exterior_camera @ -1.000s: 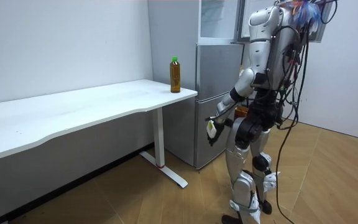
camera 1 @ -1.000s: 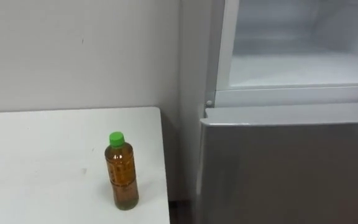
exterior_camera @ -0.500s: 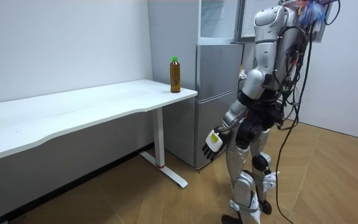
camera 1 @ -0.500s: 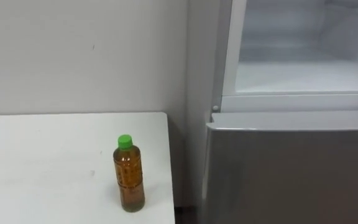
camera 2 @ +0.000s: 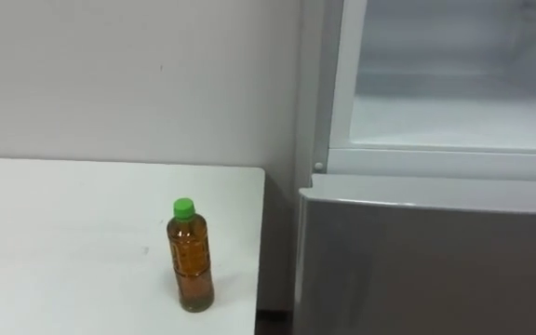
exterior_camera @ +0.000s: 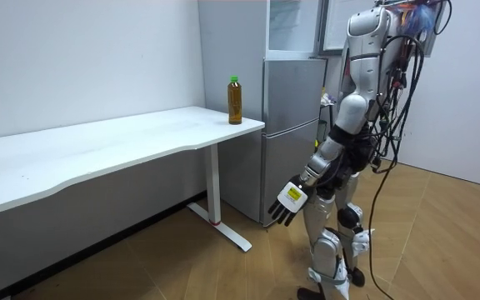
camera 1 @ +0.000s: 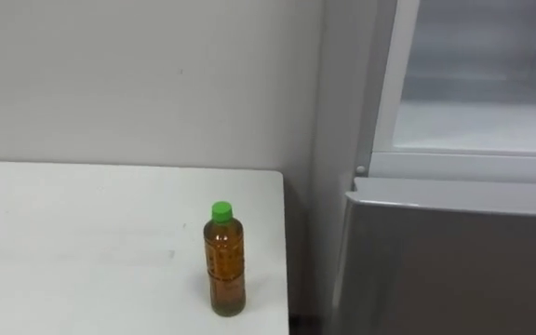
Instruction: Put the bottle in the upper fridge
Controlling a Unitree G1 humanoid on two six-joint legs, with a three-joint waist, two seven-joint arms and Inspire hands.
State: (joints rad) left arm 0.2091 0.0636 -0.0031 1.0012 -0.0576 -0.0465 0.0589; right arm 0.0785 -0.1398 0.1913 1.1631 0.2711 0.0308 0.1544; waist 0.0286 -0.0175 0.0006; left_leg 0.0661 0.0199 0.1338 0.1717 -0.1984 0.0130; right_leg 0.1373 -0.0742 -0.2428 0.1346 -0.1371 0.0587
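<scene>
The bottle (camera 1: 226,261), filled with amber liquid and topped by a green cap (camera 1: 221,212), stands upright on the white desk (camera 1: 82,242), close to the corner nearest the fridge (exterior_camera: 294,125). Nothing touches it, so the step in hand looks to be the reach and grasp. The robot stands facing the fridge with the desk corner off to its left. Its left hand (exterior_camera: 288,200) hangs low beside its thigh, fingers straight and spread, holding nothing. The bottle is well above that hand and further in over the desk, well apart from it. To do this well, the hand should rise above the desk's edge before it travels in, since coming up from underneath risks striking the desk top. It should approach from the side of the bottle that faces the robot, fingers wide and thumb opposed. It should close round the middle of the body rather than near the cap, because a tall, narrow bottle probably tips if pushed high up. The bottle is near the desk's edge, so a sideways nudge could send it off. Once held, it should be lifted straight up. The upper compartment (camera 1: 477,126) stands open, higher than the hand and to its right, above the closed lower door (camera 1: 454,261). Its sill (camera 1: 463,166) needs clearing on the way in.
</scene>
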